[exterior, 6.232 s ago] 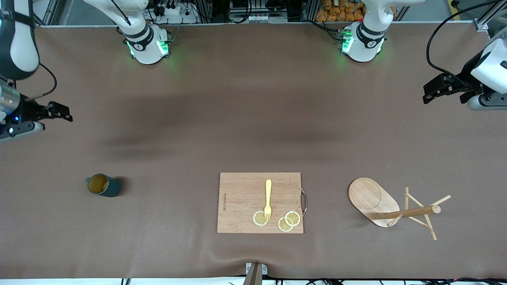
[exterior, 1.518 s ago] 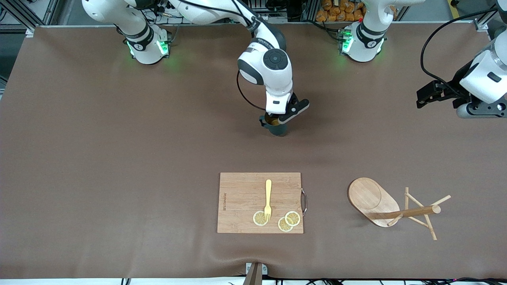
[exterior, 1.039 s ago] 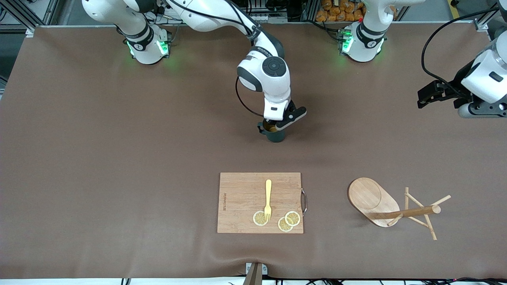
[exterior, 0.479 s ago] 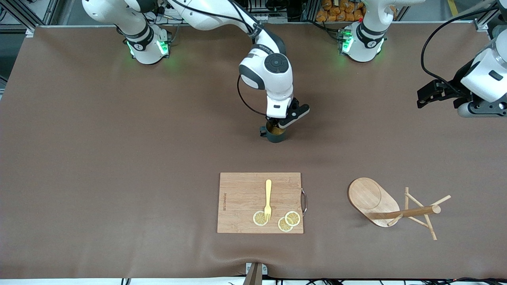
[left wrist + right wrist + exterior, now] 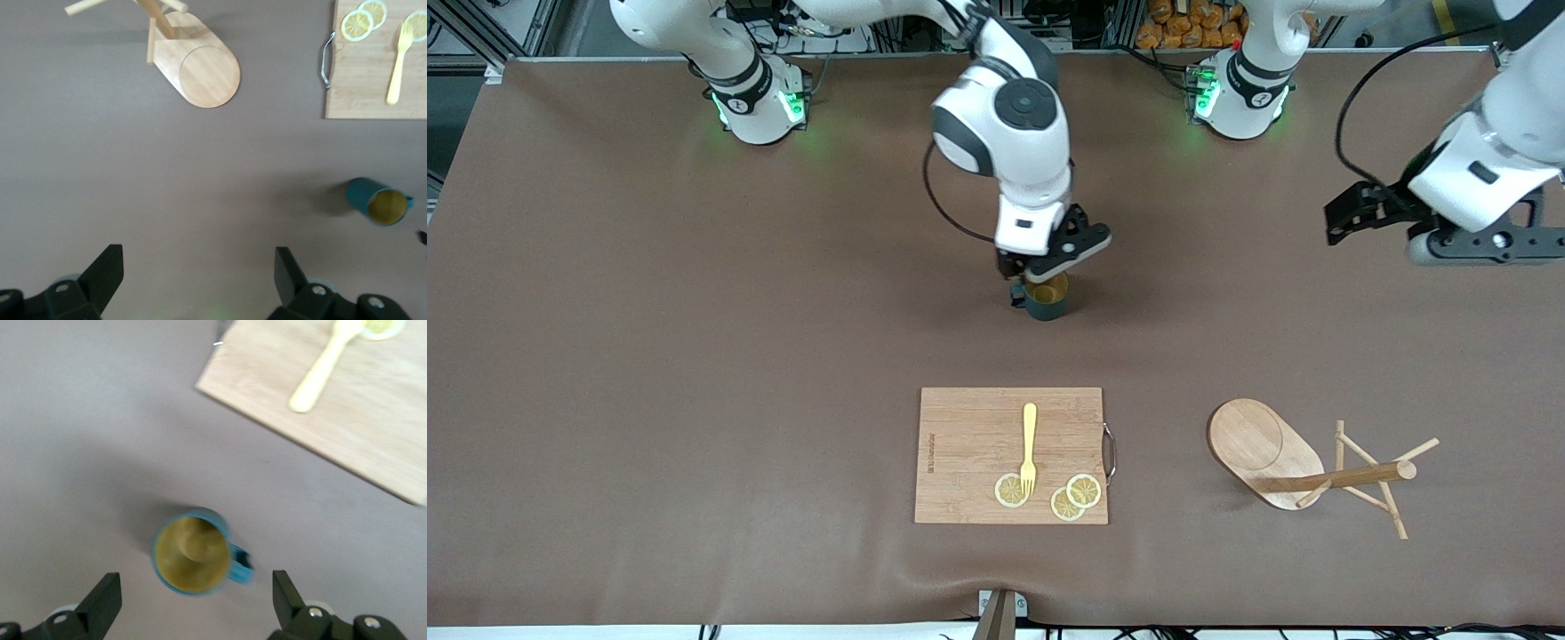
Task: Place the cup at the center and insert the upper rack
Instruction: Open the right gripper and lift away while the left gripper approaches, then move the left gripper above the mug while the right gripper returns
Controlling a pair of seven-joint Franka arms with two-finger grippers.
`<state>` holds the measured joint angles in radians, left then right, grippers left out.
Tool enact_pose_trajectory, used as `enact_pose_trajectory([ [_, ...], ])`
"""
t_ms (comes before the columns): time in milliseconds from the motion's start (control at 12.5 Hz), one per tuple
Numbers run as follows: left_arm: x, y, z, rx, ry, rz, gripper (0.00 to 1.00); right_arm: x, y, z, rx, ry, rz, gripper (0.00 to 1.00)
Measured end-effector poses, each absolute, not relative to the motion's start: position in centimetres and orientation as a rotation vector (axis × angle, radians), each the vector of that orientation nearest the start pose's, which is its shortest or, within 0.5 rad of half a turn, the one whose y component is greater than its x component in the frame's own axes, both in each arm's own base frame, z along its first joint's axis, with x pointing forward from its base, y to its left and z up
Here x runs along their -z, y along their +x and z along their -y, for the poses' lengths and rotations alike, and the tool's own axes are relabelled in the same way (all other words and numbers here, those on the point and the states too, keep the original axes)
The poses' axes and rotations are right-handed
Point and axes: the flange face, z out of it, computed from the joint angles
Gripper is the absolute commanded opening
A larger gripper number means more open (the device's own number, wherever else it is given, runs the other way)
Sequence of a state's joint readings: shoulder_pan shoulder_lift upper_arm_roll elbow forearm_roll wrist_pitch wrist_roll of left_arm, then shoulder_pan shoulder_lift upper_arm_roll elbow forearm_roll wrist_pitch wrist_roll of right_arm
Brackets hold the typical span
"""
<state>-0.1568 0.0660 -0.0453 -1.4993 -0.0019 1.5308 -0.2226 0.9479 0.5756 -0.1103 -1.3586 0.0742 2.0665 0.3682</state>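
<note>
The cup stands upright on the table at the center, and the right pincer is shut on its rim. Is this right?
Not quite. The cup does stand upright on the table at the center, but the right pincer is open above it and touches nothing; the right wrist view shows this.

1. Honestly not much to read here. The cutting board (image 5: 1011, 455) has a small dark line of print running along its edge toward the right arm's end of the table, but it's too tiny to make out.
2. The arm bases (image 5: 758, 102) carry a small dark round mark each, also unreadable.
3. Nothing legible on the cup (image 5: 1046, 299), in any view.
</note>
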Motion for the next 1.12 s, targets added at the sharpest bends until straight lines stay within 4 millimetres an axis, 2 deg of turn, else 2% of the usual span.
enact_pose_trajectory([
  [160, -61.1, 56.5, 14.9, -0.054, -3.143, 0.137, 1.00, -44.2, 51.0, -49.8, 0.125, -3.013, 0.612, 1.00],
  [399, -59.7, 56.5, 20.6, -0.054, -3.132, 0.295, 1.00, -47.4, 56.2, -39.0, 0.041, -3.052, 0.577, 1.00],
  [639, -58.6, 56.2, 24.2, -0.036, -3.120, 0.452, 1.00, -51.1, 58.3, -30.5, -0.018, -3.076, 0.461, 1.00],
  [799, -57.7, 55.9, 26.8, -0.027, -3.104, 0.577, 1.00, -53.6, 59.5, -25.2, 0.005, -3.078, 0.392, 1.00],
  [959, -56.5, 55.2, 30.2, -0.026, -3.081, 0.702, 1.00, -55.0, 60.7, -18.6, -0.015, -3.095, 0.256, 1.00],
  [1119, -55.0, 54.4, 33.5, -0.023, -3.056, 0.819, 1.00, -56.7, 60.8, -11.4, -0.065, -3.103, 0.106, 1.00],
])
